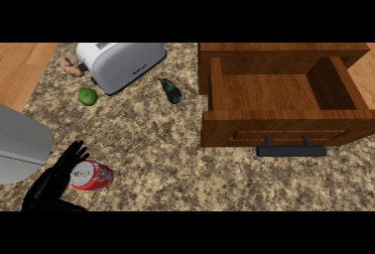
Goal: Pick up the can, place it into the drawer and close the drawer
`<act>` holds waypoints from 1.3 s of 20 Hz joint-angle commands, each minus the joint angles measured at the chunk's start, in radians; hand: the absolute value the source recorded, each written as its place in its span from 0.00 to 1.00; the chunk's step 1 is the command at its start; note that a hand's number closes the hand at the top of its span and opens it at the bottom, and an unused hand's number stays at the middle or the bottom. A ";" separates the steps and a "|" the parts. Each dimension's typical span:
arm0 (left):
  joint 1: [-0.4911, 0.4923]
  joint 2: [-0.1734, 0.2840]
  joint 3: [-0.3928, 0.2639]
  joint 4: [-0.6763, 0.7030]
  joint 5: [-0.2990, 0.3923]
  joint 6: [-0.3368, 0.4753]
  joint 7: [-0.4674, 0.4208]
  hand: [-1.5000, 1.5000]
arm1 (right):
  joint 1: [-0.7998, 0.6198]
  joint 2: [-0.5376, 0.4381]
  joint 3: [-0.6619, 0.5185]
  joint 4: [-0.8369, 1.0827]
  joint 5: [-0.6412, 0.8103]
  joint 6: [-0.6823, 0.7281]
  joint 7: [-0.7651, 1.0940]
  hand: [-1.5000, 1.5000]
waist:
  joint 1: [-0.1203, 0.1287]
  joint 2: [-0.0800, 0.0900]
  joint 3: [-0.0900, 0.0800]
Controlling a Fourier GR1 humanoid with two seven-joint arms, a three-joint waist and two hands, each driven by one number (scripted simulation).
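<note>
A red can (93, 176) stands upright on the speckled counter (161, 149) at the lower left, its silver top facing up. My left hand (53, 182) rises from the lower edge just left of the can. Its fingers (73, 155) are straight and point up, beside the can's top and not curled round it. The wooden drawer (282, 123) stands pulled open at the upper right, its inside bare, with a black handle (291, 150) on its front. My right hand does not show.
A silver toaster (121, 64) stands at the back left, with a brown item (71, 68) beside it, a green fruit (88, 95) in front and a dark green vegetable (171, 92) to its right. A large grey shape (21, 144) fills the left edge.
</note>
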 commanded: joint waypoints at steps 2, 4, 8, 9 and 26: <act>-0.128 0.038 0.003 0.278 -0.055 -0.009 -0.132 0.00 | -0.008 0.004 -0.009 -0.057 -0.043 -0.024 0.059 0.00 | -0.008 0.002 -0.001; -0.072 -0.009 -0.017 0.167 -0.024 0.017 -0.076 0.00 | -0.001 0.016 -0.033 -0.034 -0.030 0.022 0.036 0.00 | 0.001 0.000 0.000; -0.120 -0.035 -0.020 0.242 -0.025 0.035 -0.101 0.00 | 0.055 0.062 -0.003 -0.106 -0.010 0.013 0.038 0.00 | -0.006 0.000 0.000; -0.107 -0.043 -0.016 0.138 0.033 0.017 0.012 0.00 | -0.001 0.043 -0.022 -0.051 -0.032 0.029 0.045 0.00 | 0.002 -0.001 0.001; -0.089 -0.095 -0.072 -0.082 0.197 -0.167 0.143 1.00 | -0.029 0.054 -0.004 -0.116 -0.028 -0.034 0.134 0.00 | 0.012 -0.003 0.001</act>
